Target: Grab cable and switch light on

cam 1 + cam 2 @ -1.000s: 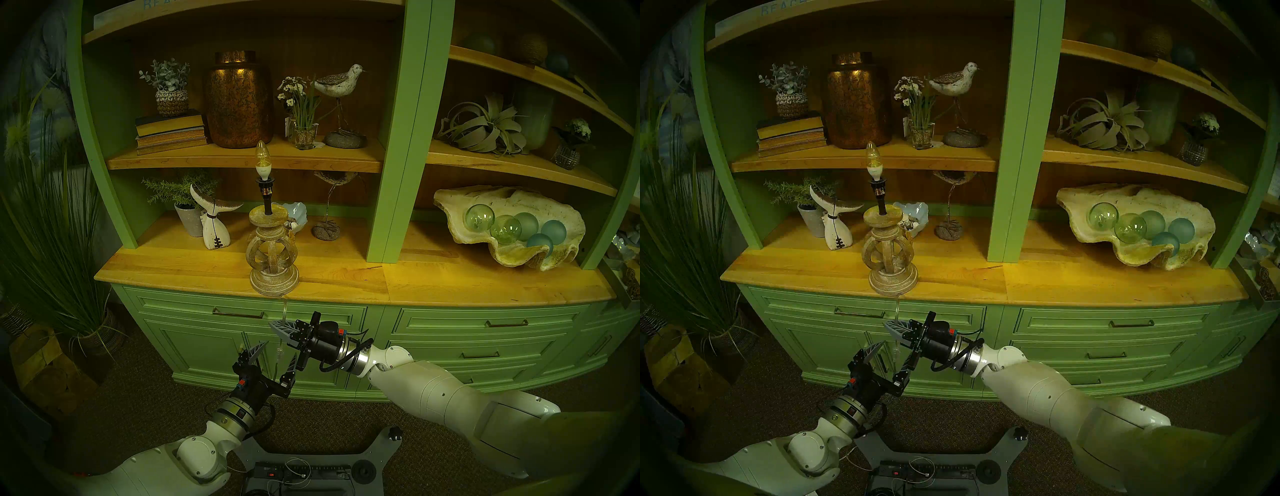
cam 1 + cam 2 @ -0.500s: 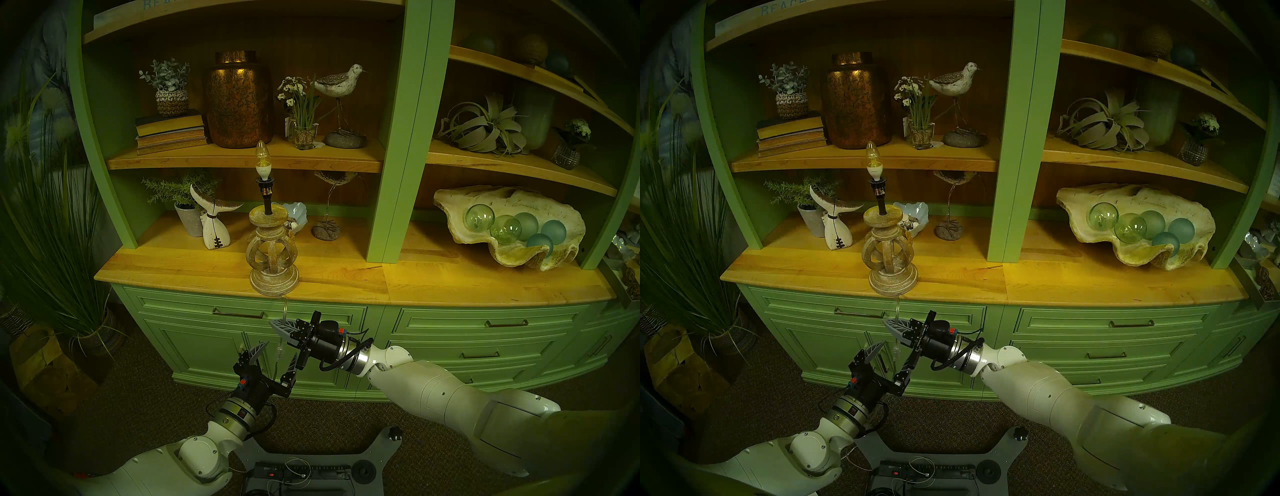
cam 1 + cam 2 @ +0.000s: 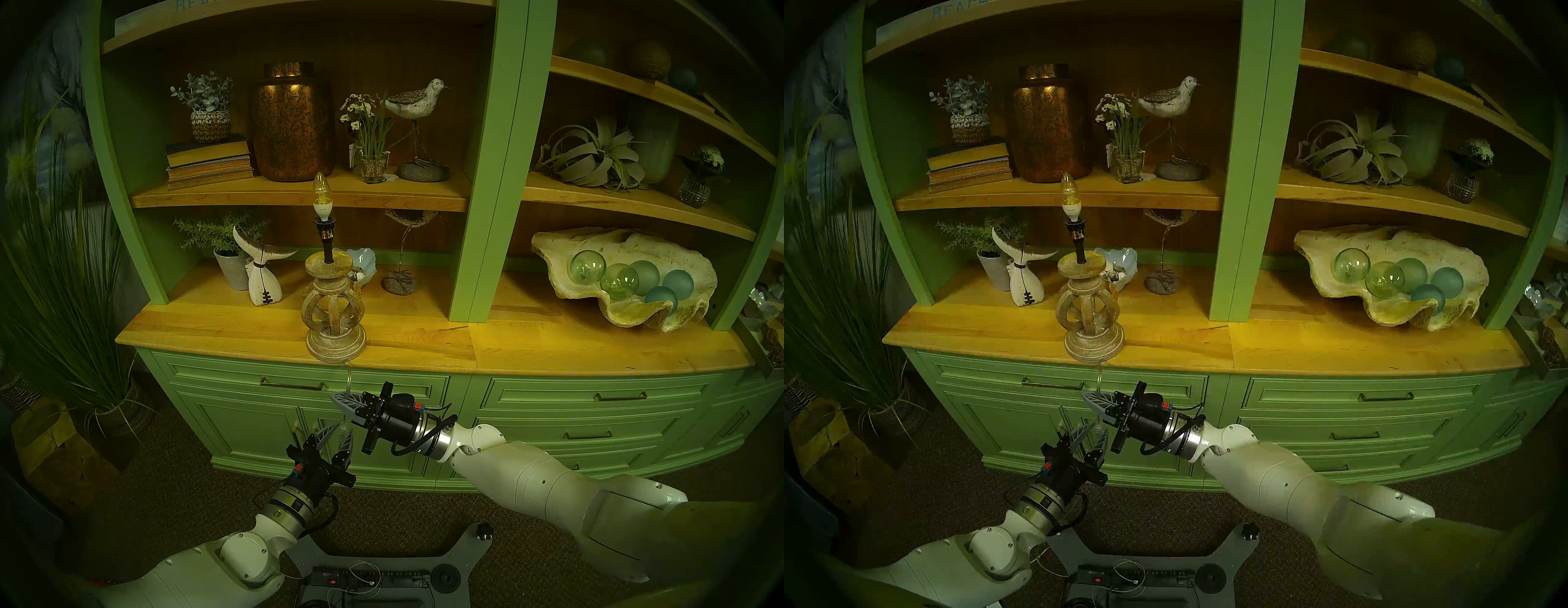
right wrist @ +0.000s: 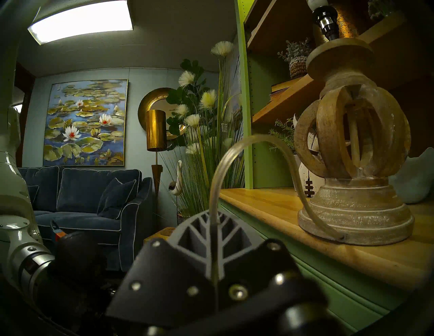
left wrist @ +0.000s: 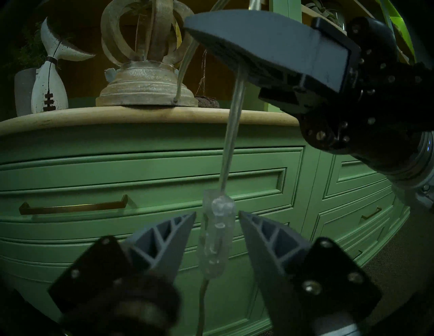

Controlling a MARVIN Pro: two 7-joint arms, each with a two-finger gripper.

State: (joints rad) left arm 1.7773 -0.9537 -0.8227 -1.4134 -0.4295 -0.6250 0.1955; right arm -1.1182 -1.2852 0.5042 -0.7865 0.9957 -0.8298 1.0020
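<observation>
Cord (image 5: 231, 140): thin, clear, limp and light; hangs off the front edge of the counter (image 3: 551, 352) below the lamp (image 3: 335, 305). Right pincer (image 3: 345, 403) pressed together on it, upper stretch. Switch block (image 5: 217, 232): small, hard, likely slippery; sits between the left pincer (image 5: 217, 225) fingers, narrowly spread, contact unclear. Best taken by its flat sides.

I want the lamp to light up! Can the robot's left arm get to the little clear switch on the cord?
Probably yes. The switch hangs freely between the left tool's open fingers, nothing blocking it, while the right tool pinches the cord above.
</observation>
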